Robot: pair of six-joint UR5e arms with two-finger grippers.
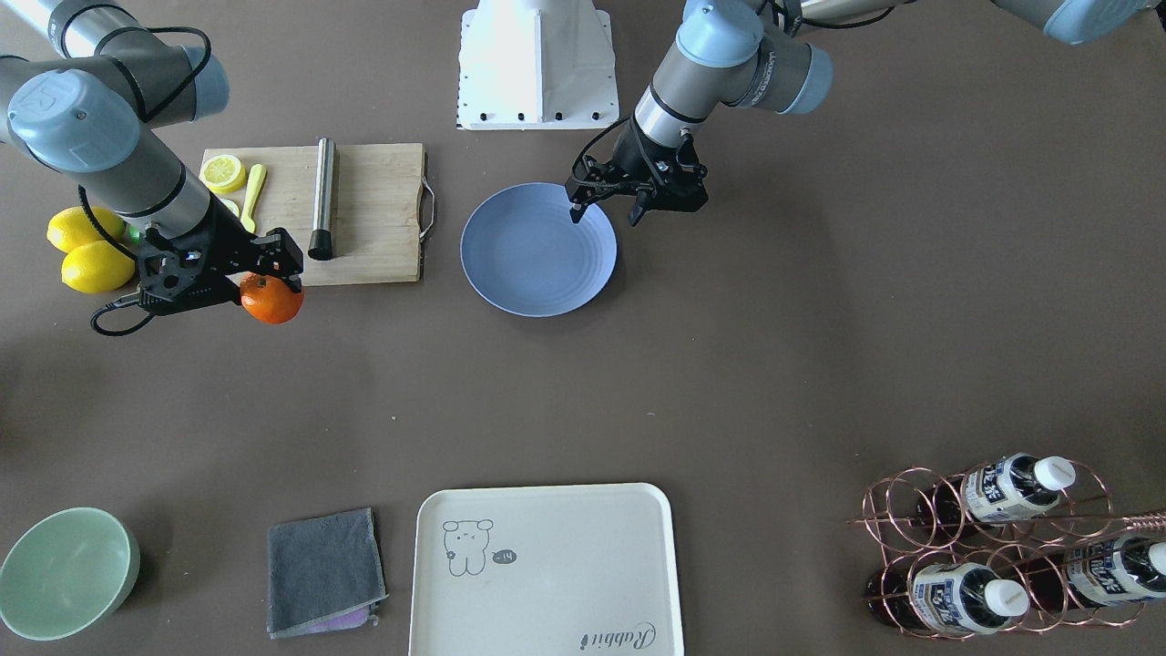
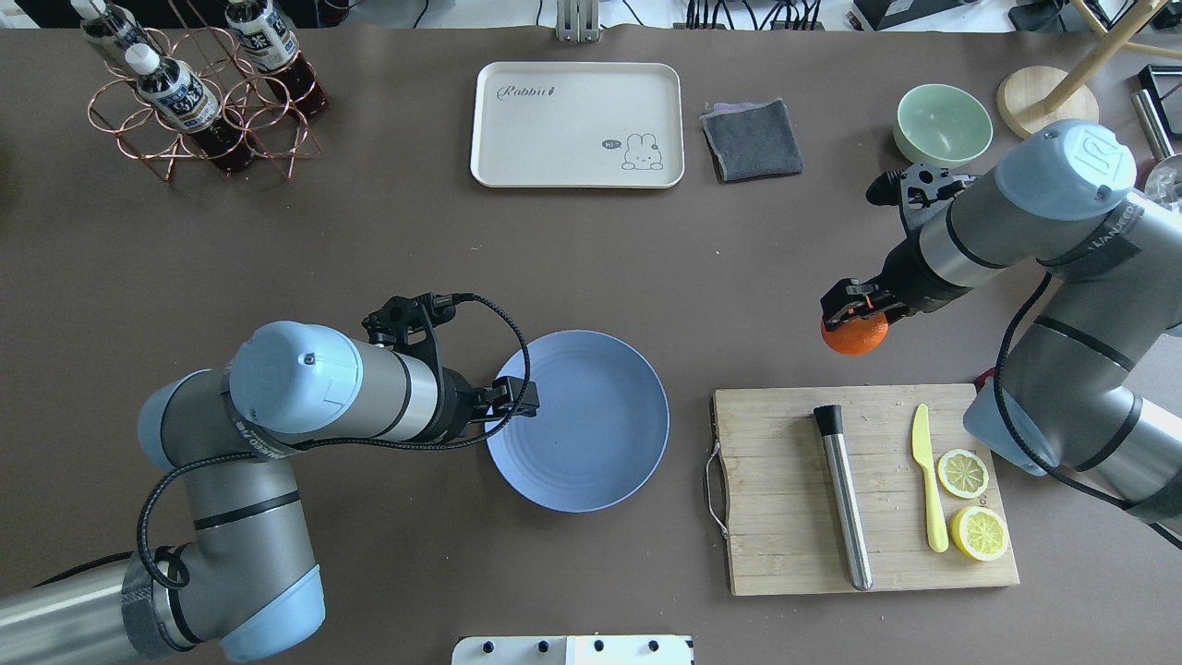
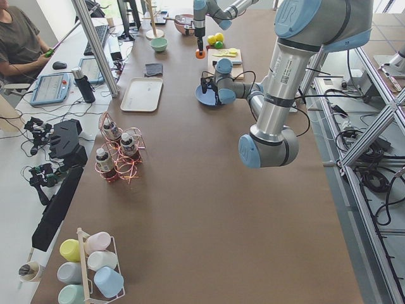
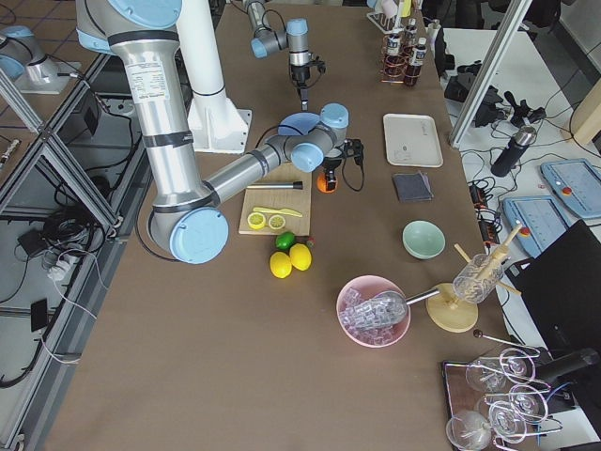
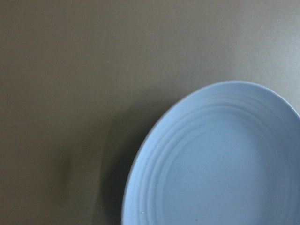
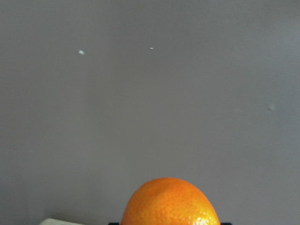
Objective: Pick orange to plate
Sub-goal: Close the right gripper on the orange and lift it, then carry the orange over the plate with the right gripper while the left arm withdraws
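Observation:
The orange (image 1: 271,301) is held in my right gripper (image 1: 273,281), which is shut on it just past the front edge of the wooden cutting board (image 1: 364,210). From above, the orange (image 2: 854,336) shows under the right gripper (image 2: 854,312), well to the right of the plate. The periwinkle-blue plate (image 1: 537,264) lies bare mid-table. My left gripper (image 1: 606,219) hangs open at the plate's rim, one fingertip over the rim and the other outside it. The left wrist view shows the plate (image 5: 225,164); the right wrist view shows the orange (image 6: 171,201).
The cutting board (image 2: 785,554) carries a steel rod (image 2: 845,499), a yellow knife (image 2: 928,480) and two lemon halves (image 2: 962,473). Two whole lemons (image 1: 91,251) lie beside it. A cream tray (image 1: 547,565), grey cloth (image 1: 323,569), mint bowl (image 1: 64,569) and bottle rack (image 1: 1002,547) stand along the far side.

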